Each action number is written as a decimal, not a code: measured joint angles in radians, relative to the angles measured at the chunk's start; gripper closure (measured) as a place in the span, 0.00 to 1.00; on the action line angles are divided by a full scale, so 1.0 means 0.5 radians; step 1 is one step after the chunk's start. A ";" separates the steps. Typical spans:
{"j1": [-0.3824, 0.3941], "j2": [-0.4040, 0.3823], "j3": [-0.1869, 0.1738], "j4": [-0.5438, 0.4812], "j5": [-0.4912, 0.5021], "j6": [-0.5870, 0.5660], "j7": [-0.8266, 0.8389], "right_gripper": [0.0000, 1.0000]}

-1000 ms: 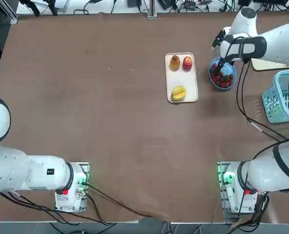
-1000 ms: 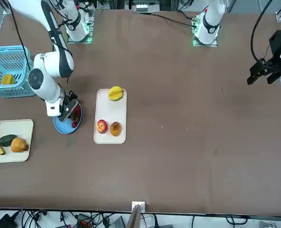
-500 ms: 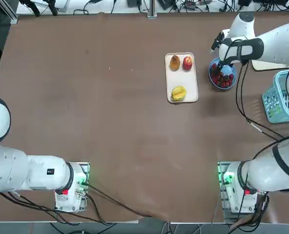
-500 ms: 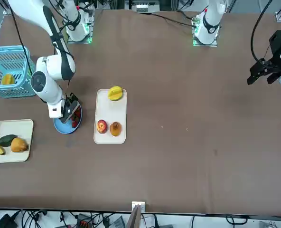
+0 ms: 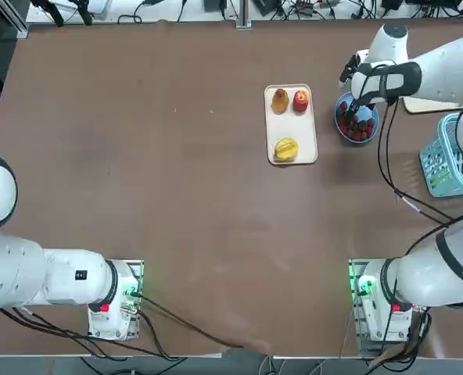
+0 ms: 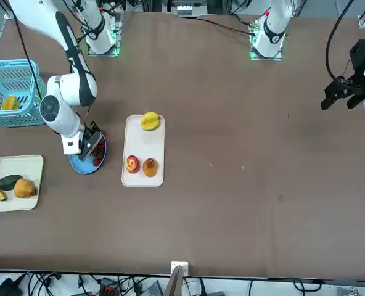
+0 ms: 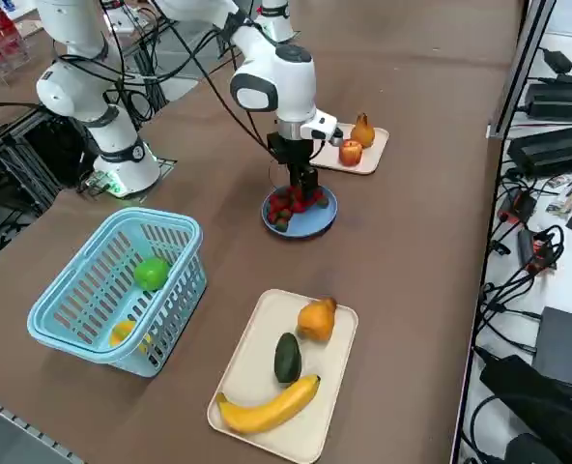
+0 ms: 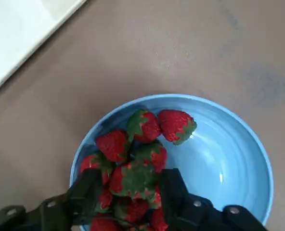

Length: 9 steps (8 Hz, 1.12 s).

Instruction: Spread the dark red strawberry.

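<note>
Fruit (image 5: 286, 149) on a rounded rectangular white tray (image 5: 288, 126) lies toward the table's (image 5: 177, 195) far edge. Nearer the far right corner, the right gripper (image 8: 131, 185) has its black fingers (image 8: 171, 190) apart around dark red strawberries (image 8: 136, 180) in a round blue bowl (image 8: 224, 159), left of a rectangular light-blue slatted basket (image 5: 444, 184).

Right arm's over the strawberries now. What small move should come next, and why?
Probably ease the right gripper a little lower before closing. Its fingers stand open on either side of a strawberry with a green cap, but that berry sits in a crowded heap in the blue bowl, so neighbours could be pinched too.
</note>
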 joint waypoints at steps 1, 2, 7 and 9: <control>0.000 0.002 0.000 0.000 0.000 0.002 0.000 0.40; 0.000 0.006 0.000 0.000 0.000 0.002 0.000 0.47; 0.000 -0.008 0.000 0.017 0.000 0.004 -0.001 0.63; -0.006 -0.061 -0.007 0.050 0.000 -0.017 -0.008 0.63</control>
